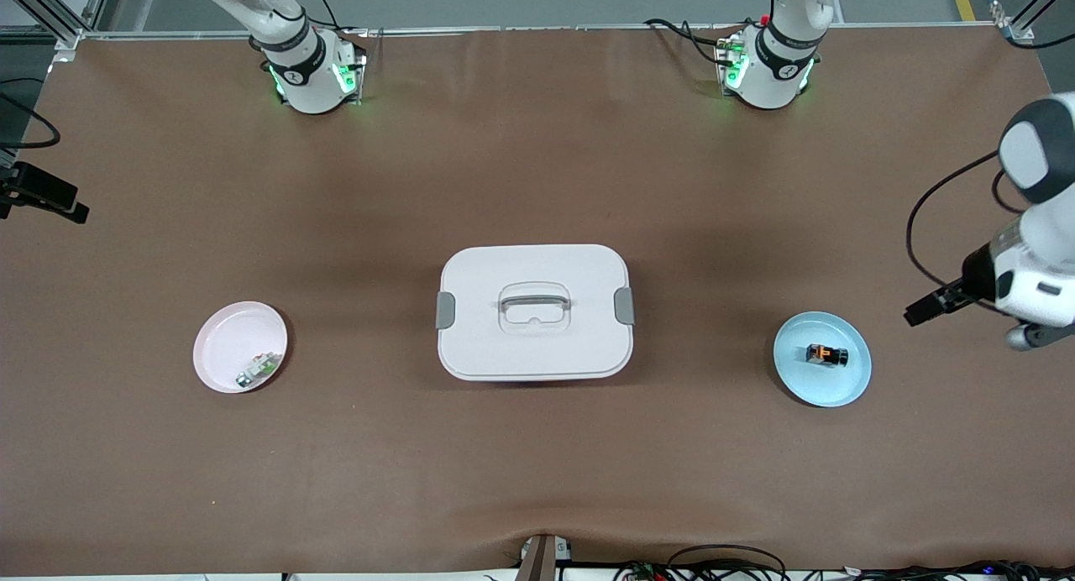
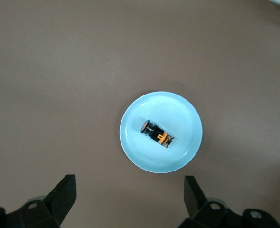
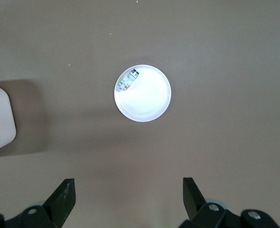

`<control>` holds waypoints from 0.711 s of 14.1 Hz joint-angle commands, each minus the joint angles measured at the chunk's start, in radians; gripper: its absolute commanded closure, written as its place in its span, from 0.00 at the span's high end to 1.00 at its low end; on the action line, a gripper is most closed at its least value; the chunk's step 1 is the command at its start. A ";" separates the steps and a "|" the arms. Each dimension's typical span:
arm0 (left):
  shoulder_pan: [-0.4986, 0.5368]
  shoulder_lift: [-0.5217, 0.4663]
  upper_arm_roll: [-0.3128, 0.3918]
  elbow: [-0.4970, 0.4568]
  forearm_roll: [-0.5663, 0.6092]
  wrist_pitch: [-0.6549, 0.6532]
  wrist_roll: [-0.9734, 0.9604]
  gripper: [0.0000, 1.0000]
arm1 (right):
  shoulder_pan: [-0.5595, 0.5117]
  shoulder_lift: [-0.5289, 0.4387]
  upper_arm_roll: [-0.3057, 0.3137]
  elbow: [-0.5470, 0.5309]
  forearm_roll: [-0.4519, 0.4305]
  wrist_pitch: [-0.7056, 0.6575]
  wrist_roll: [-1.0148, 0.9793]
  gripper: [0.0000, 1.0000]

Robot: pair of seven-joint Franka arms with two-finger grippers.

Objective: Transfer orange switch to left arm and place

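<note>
While both of my arms are hanging high above the table, nothing is sitting in either hand.

Left gripper (image 2: 128,199): I am hovering it up in the air over the blue plate, with its fingers (image 2: 64,194) standing spread wide and gripping nothing.

Right gripper (image 3: 128,199): I am holding it up over the pink plate, its fingers (image 3: 64,197) likewise standing wide apart and bare.

Orange switch (image 1: 827,355): it is lying on its side inside the blue plate (image 1: 798,379), near the middle, touching neither of my hands; my left wrist view is showing it (image 2: 156,134) as a black barrel with orange on it.

Blue plate: it is sitting on the brown table (image 1: 537,480) toward my left arm's end, well apart from the box.

Box (image 1: 535,312): it is resting mid-table between the two plates, lid on, grey latches at both ends, handle lying flat in its recess.

Pink plate (image 1: 222,346): it is sitting toward my right arm's end of the table, well apart from the box.

Green-and-white component (image 1: 259,369): it is lying in the pink plate, against its rim on the side nearer the front camera.
</note>
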 commanded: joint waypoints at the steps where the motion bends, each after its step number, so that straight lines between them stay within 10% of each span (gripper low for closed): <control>1: -0.006 -0.081 -0.010 -0.019 -0.018 -0.010 0.069 1.00 | -0.031 -0.025 0.019 -0.022 0.029 -0.008 0.011 1.00; 10: 0.001 -0.094 -0.056 0.225 -0.020 -0.281 0.182 1.00 | 0.011 -0.025 0.016 -0.019 0.035 -0.008 0.089 1.00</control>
